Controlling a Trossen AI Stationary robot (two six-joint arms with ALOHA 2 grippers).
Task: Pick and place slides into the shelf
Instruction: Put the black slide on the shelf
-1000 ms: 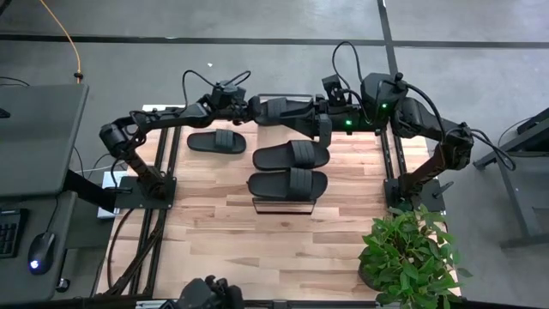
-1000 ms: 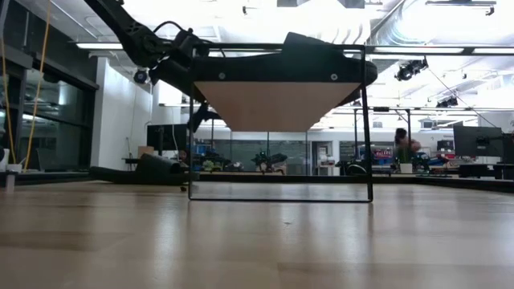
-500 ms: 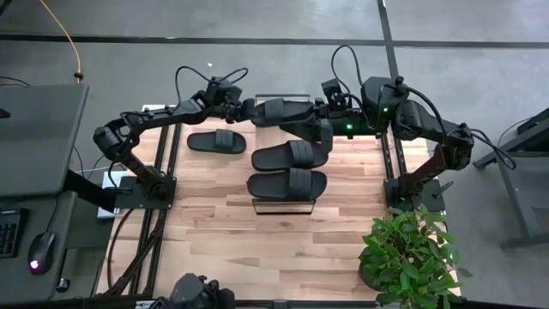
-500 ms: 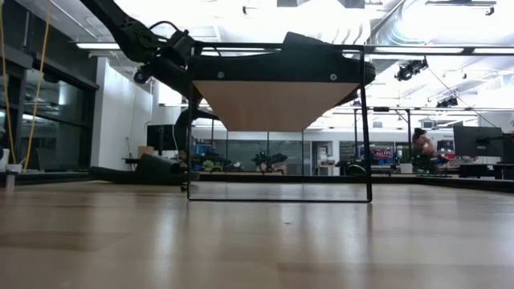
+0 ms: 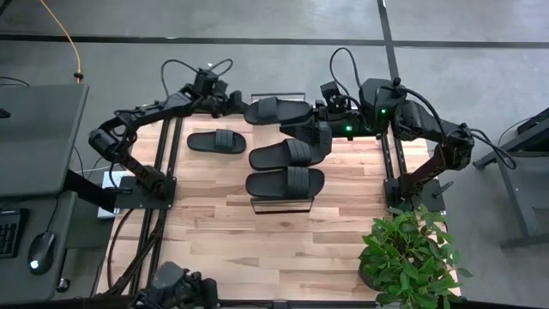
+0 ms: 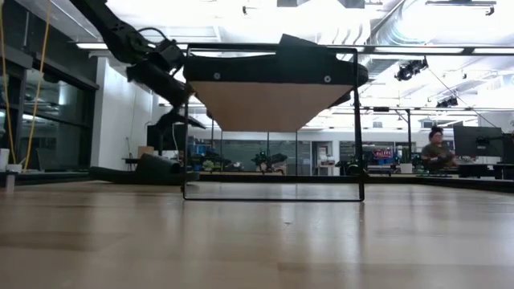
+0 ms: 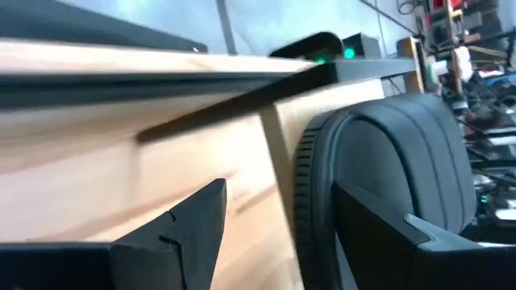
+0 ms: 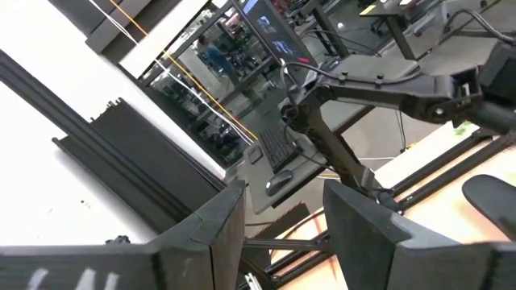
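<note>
My left gripper [image 5: 240, 105] reaches over the table's far edge and is part open at the left end of one black slide [image 5: 279, 110], which lies on the shelf's far end. The shelf [image 6: 273, 104], a light plank on a thin black frame [image 5: 283, 204], stands mid-table. Three slides [image 5: 289, 154] [image 5: 286, 183] lie crosswise on its top. Another slide [image 5: 216, 142] lies sole-down on the table at the far left. My right gripper [image 8: 282, 201] waits open, high over the far middle, with nothing between its fingers. My left gripper [image 7: 282, 192] comes at the slide's left end [image 5: 249, 108] slanting down from the table's left, fingers along the slide. One finger [image 7: 379, 229] lies on the slide's face [image 7: 387, 161]. Wood shows between the other finger [image 7: 193, 229] and the ribbed edge [image 7: 302, 193], so the hold stays unclear.
A potted plant [image 5: 412, 257] stands at the table's near right corner. A desk with keyboard and mouse [image 5: 39, 129] sits left of the table. Bare wood [image 5: 257, 249] fills the near half. A person [image 6: 438, 148] stands far back in the room.
My left gripper has swung toward the table's left and far edges, and the slide at its fingers has gone left with it. The shelf and the three slides on it have shifted slightly toward the left.
</note>
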